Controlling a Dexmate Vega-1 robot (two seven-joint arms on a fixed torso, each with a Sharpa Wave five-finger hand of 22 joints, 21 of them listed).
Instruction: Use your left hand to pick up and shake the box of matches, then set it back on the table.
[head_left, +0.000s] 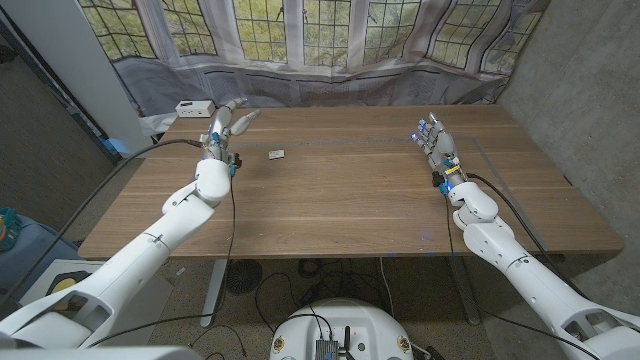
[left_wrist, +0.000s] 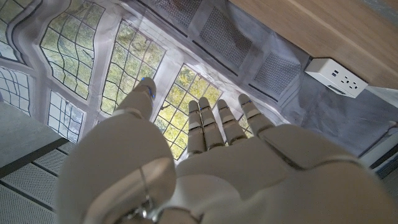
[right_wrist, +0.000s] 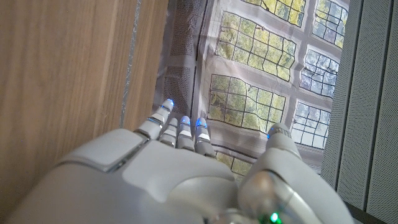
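Note:
A small pale matchbox (head_left: 277, 154) lies on the wooden table (head_left: 340, 200), left of the middle and toward the far side. My left hand (head_left: 227, 124) is raised over the far left part of the table, to the left of the box and apart from it, fingers stretched out and holding nothing. The left wrist view shows that hand (left_wrist: 205, 155) with straight fingers pointing at the window backdrop. My right hand (head_left: 433, 137) stands upright over the right side of the table, fingers apart and empty; the right wrist view shows the same hand (right_wrist: 180, 168).
A white power strip (head_left: 193, 109) sits at the table's far left corner, just behind my left hand, and also shows in the left wrist view (left_wrist: 336, 76). A printed window backdrop (head_left: 330, 40) hangs behind the far edge. A grey wall stands to the right.

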